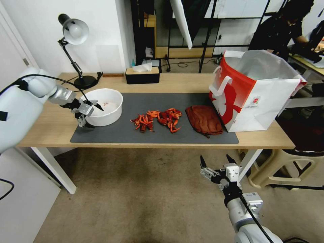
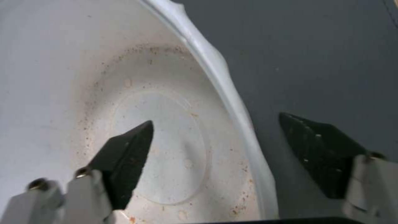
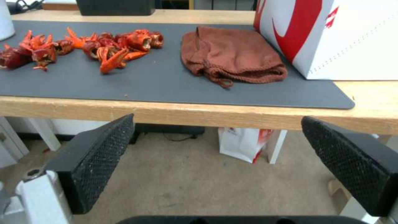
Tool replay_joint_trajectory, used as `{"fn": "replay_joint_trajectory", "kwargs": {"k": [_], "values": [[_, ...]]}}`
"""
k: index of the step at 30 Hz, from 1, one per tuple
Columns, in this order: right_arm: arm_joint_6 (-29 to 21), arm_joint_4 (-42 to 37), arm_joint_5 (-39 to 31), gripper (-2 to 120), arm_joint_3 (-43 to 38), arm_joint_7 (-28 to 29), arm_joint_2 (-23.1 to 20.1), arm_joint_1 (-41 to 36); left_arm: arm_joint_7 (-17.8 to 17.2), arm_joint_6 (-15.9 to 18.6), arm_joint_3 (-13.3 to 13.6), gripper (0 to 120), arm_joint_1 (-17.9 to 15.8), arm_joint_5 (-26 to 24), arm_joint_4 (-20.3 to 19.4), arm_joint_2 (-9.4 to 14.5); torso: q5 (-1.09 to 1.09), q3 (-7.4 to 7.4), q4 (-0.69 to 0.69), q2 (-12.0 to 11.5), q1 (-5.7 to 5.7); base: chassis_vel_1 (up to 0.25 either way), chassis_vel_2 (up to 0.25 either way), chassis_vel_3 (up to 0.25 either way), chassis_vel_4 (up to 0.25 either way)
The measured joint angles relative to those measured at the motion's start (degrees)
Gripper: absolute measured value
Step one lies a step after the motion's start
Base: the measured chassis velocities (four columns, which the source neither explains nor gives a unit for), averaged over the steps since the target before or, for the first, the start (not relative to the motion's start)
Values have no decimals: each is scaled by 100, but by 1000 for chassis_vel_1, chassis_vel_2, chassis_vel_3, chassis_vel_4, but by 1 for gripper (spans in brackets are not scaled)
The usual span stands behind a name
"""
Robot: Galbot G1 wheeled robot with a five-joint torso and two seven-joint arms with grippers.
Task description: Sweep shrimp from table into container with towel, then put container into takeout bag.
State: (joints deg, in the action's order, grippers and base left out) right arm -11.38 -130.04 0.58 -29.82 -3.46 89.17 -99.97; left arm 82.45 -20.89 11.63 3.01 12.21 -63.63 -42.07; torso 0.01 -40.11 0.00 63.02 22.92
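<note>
The white container (image 1: pixel 108 117) stands at the left end of the dark mat (image 1: pixel 135 101) on the table (image 1: pixel 50 126). My left gripper (image 1: pixel 91 116) is open astride its near rim, with one finger inside the container (image 2: pixel 62 77) and the other outside over the mat (image 2: pixel 323 62). The shrimp (image 1: pixel 157 119) lie heaped mid-mat. To their right is the rust-brown towel (image 1: pixel 203 119), crumpled next to the red and white takeout bag (image 1: pixel 256 91). My right gripper (image 1: pixel 217 161) hangs open below the table's front edge, facing the towel (image 3: pixel 232 59), shrimp (image 3: pixel 83 46) and bag (image 3: pixel 340 37).
A desk lamp (image 1: pixel 76 33) and a black tissue box (image 1: pixel 142 75) stand along the table's back edge. A beige stool (image 1: pixel 280 165) sits on the floor at the right. Another red and white bag (image 3: pixel 244 143) stands under the table.
</note>
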Motion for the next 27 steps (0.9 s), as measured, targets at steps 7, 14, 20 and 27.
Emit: {"fn": "replay_joint_trajectory", "kwargs": {"k": [7,14,20,27], "values": [[35,34,36,100,9,8,37,-18,239,-75,93,49,-110,58,140,-118,0,0,0,0,0,0,0,0,0],[49,42,81,100,28,11,71,-33,253,-170,161,21,-98,112,102,-120,0,0,0,1,0,0,0,0,0],[51,14,89,100,32,16,78,-61,266,-195,172,3,-98,102,83,-93,-1,0,0,1,0,0,0,0,0],[46,-57,74,100,37,17,75,-102,291,-254,196,0,-112,-42,-15,44,-1,0,0,1,0,0,0,0,0]]}}
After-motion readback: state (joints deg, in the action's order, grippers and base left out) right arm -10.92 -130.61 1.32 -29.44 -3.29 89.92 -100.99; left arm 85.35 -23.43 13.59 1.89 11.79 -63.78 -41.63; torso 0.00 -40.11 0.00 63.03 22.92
